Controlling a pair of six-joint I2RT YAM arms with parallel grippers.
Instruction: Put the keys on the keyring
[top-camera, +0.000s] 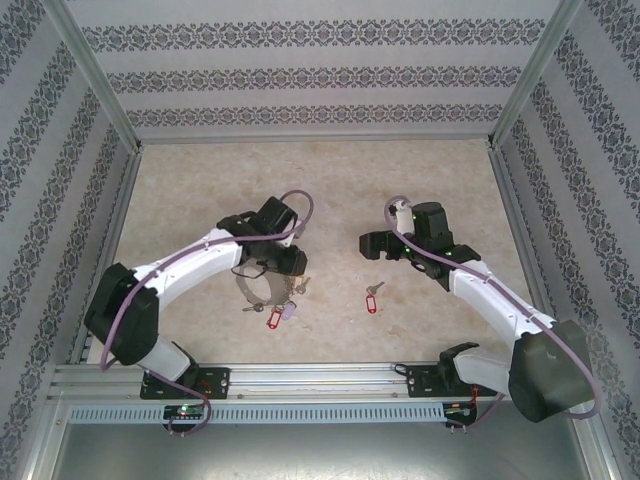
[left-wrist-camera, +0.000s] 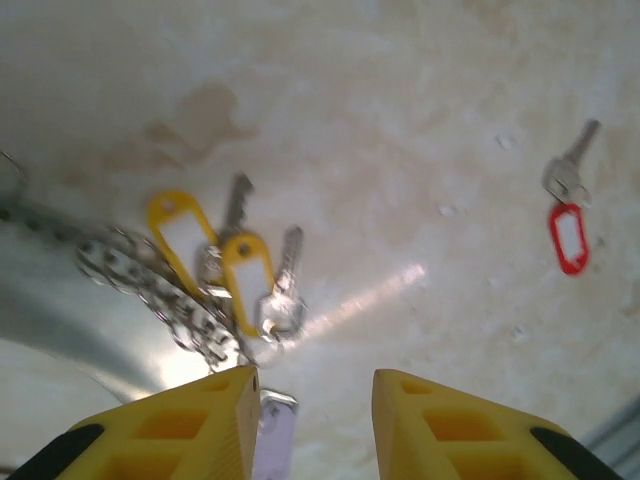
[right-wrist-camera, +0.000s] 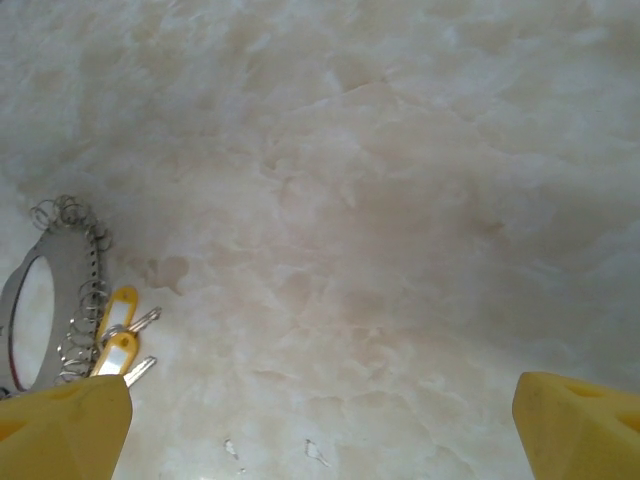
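Note:
The keys, a small silver key on a red oblong tag (top-camera: 373, 298), lie flat on the table between the two arms; in the left wrist view they (left-wrist-camera: 568, 215) are far right. The keyring (top-camera: 255, 291), a large silver ring with small keys and red, pink and yellow tags, sits just below my left gripper (top-camera: 283, 265). In the left wrist view my left gripper (left-wrist-camera: 315, 385) has its jaws partly apart over bare table, a pale pink tag (left-wrist-camera: 273, 430) against the left finger, the keyring (left-wrist-camera: 150, 285) up-left. My right gripper (top-camera: 372, 245) stands wide open above the table, nothing between its fingers (right-wrist-camera: 322, 392). The keyring (right-wrist-camera: 35, 310) shows at its far left.
The beige table (top-camera: 330, 180) is walled on three sides by patterned panels with metal posts (top-camera: 95, 75). A metal rail (top-camera: 320, 380) carrying the arm bases runs along the near edge. Two yellow tags (left-wrist-camera: 245, 275) with their keys lie beside the keyring.

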